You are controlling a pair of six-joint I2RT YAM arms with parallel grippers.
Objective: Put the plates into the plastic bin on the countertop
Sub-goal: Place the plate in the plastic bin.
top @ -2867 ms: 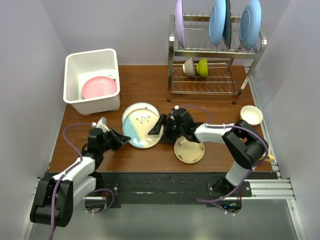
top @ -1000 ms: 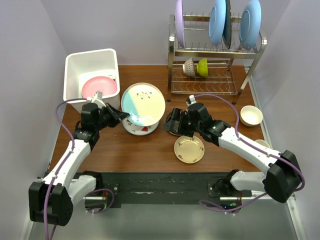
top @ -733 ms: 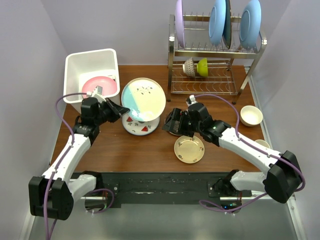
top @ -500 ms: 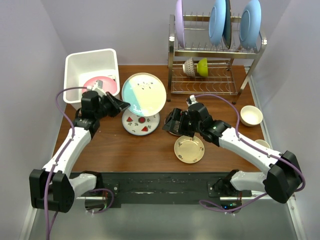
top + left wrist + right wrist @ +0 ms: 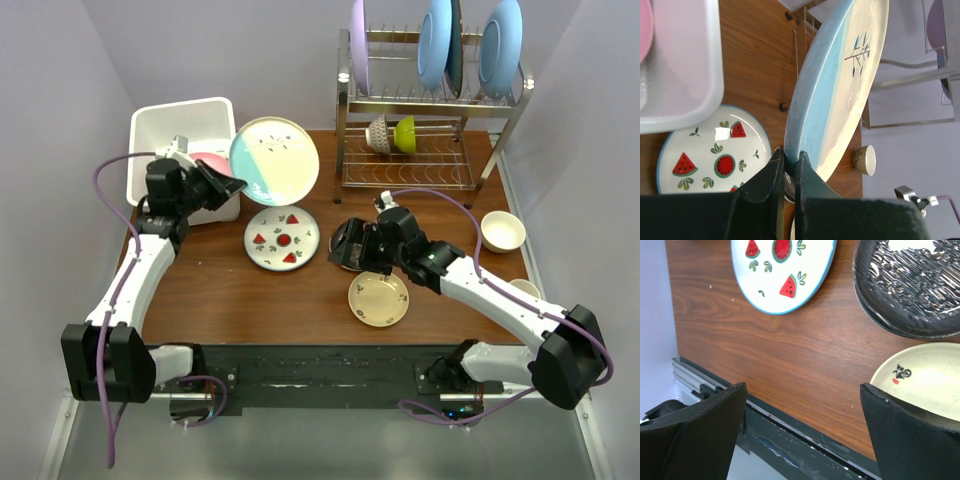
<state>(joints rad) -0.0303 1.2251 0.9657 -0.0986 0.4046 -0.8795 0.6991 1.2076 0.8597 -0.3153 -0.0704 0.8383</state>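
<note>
Blue-cream plate raised, beside bin rim | L jaws pinch edge

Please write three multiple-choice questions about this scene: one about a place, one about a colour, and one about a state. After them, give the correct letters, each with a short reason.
1. Where is the pink plate?
A. on the wire rack
B. in the plastic bin
C. flat on the countertop

2. Which colours does the held plate in the left gripper have?
A. light blue and cream
B. plain lilac
C. all dark

3. In which state is the right gripper?
A. shut on a plate rim
B. shut, holding nothing
C. open, holding nothing

Answers:
1 B: the pink shows inside the white wall of the bin.
2 A: the left wrist view shows a blue part and a cream part, with the rim pinched in the gripper.
3 C: its fingers stand wide apart with nothing between them.
</note>
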